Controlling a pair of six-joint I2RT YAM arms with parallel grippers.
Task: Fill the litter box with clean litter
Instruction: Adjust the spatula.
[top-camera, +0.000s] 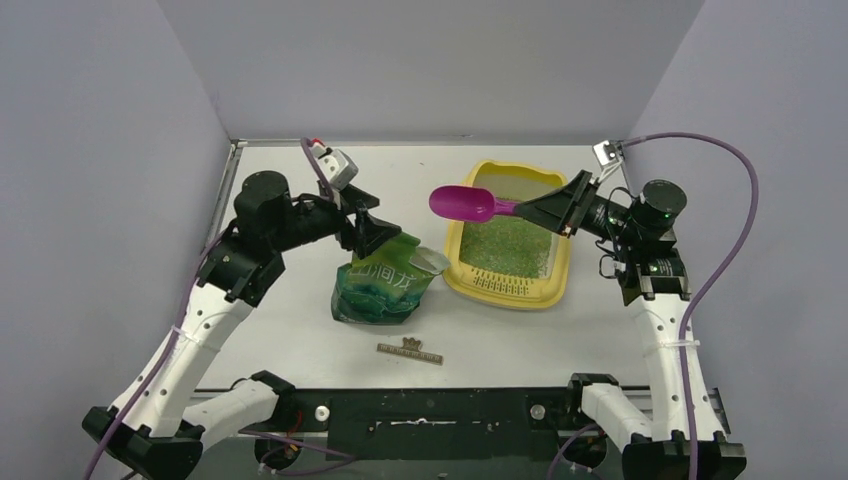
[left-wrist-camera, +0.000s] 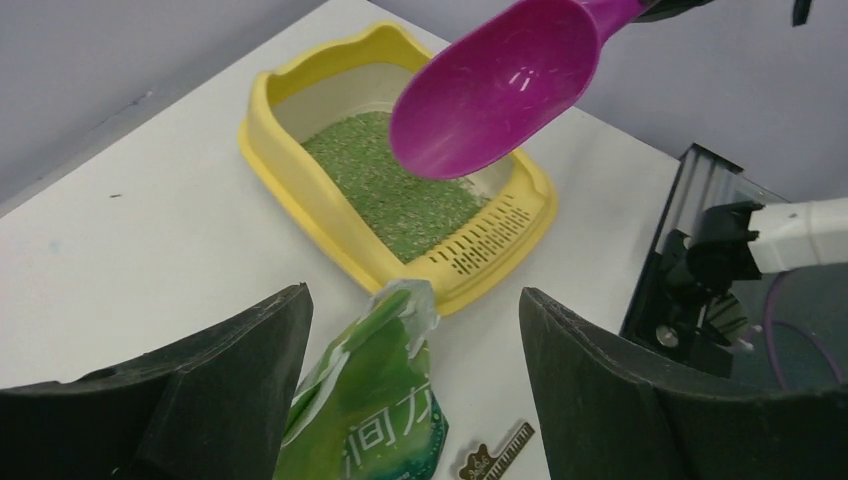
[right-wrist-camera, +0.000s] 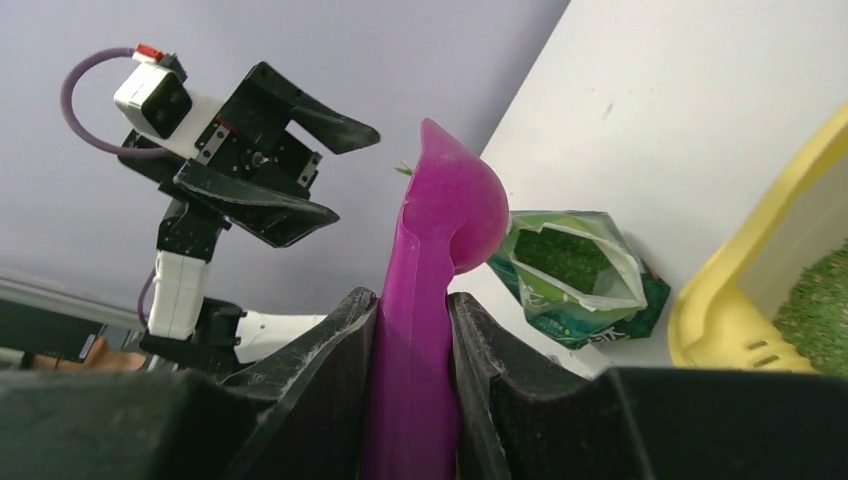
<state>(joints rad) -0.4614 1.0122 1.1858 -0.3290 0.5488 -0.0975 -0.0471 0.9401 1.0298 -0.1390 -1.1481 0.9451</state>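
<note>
Just one litter box (top-camera: 507, 298), one scoop (top-camera: 462, 203).

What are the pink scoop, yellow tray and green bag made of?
Scoop: probably glossy plastic; light glints on its bowl. Yellow tray: likely matte moulded plastic, with rounded rim and slots. Green bag: seemingly thin shiny film; it crinkles and reflects.

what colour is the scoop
The scoop is magenta, clearest in the left wrist view.
</note>
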